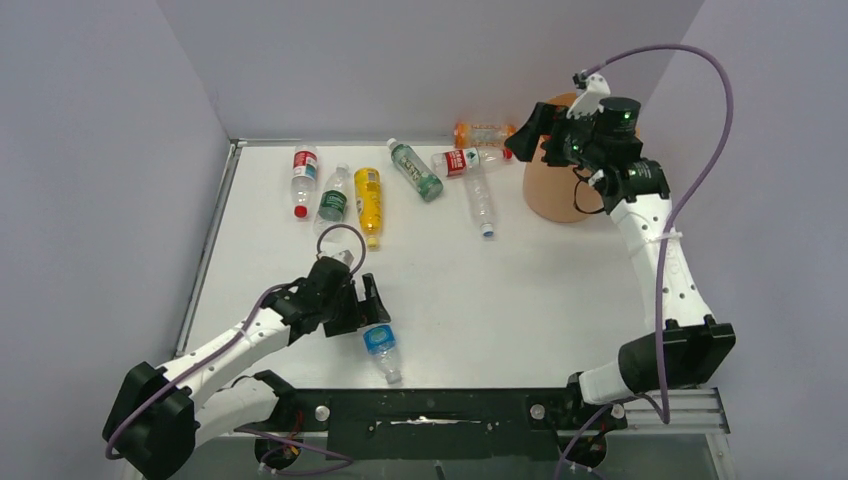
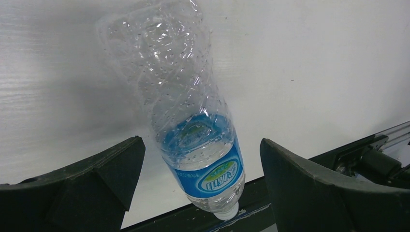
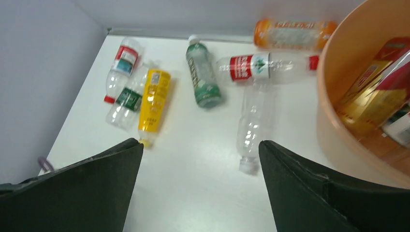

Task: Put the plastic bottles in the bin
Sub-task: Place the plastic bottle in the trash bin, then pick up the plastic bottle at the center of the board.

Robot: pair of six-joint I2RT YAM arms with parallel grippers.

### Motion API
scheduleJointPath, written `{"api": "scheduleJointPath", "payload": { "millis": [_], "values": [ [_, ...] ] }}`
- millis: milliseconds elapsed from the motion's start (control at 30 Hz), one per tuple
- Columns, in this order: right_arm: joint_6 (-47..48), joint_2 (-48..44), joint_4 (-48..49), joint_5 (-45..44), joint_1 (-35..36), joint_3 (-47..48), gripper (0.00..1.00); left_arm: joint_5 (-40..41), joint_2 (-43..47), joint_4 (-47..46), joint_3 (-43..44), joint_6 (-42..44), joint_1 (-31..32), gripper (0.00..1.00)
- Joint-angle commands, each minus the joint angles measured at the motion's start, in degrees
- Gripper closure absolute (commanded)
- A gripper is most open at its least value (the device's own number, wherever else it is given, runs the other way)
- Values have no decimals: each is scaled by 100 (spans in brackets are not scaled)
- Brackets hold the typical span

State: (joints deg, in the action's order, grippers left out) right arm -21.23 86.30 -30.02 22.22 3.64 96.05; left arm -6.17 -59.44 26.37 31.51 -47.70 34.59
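Between the spread fingers of the left pincer (image 2: 200, 145) lies a clear blue-labelled bottle (image 2: 186, 116) on the tabletop (image 2: 314, 58) — flanked, not touched, nothing grasped. Farther off, the right pincer (image 3: 200, 147) hangs released and empty — the bin (image 3: 338, 140) just to its right holds red-gold bottles (image 3: 372, 92), and seven loose bottles (image 3: 153, 99) lie ahead of it.

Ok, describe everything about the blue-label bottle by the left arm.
The blue-label bottle is clear thin plastic, crumpled and speckled with droplets. Its blue label wraps the end near the neck. It lies on its side on the white table, pale cap toward the near edge, between the open fingers of the left gripper, which stand clear of it.
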Motion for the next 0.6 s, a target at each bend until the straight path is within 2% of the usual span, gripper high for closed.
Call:
{"api": "scheduleJointPath", "payload": {
  "millis": [0,100,233,400,433,567],
  "values": [
    [84,-604,74,-217,626,-858,5,70,-135,-447,-12,-24,81,9],
    [101,-941,5,-388,1164,-1371,5,105,-264,-528,3,-9,120,9],
    [-47,-1355,67,-408,1635,-2158,5,76,-429,-730,13,11,138,21],
    [-231,-1672,254,-430,1917,-3048,5,-98,-641,-1040,30,-4,173,57],
    [-247,-1722,271,-425,1931,-3165,5,-110,-655,-1058,50,-17,189,60],
    [-291,-1837,334,-344,1948,-3421,5,-102,-587,-1000,181,-5,232,62]
  ]
}}
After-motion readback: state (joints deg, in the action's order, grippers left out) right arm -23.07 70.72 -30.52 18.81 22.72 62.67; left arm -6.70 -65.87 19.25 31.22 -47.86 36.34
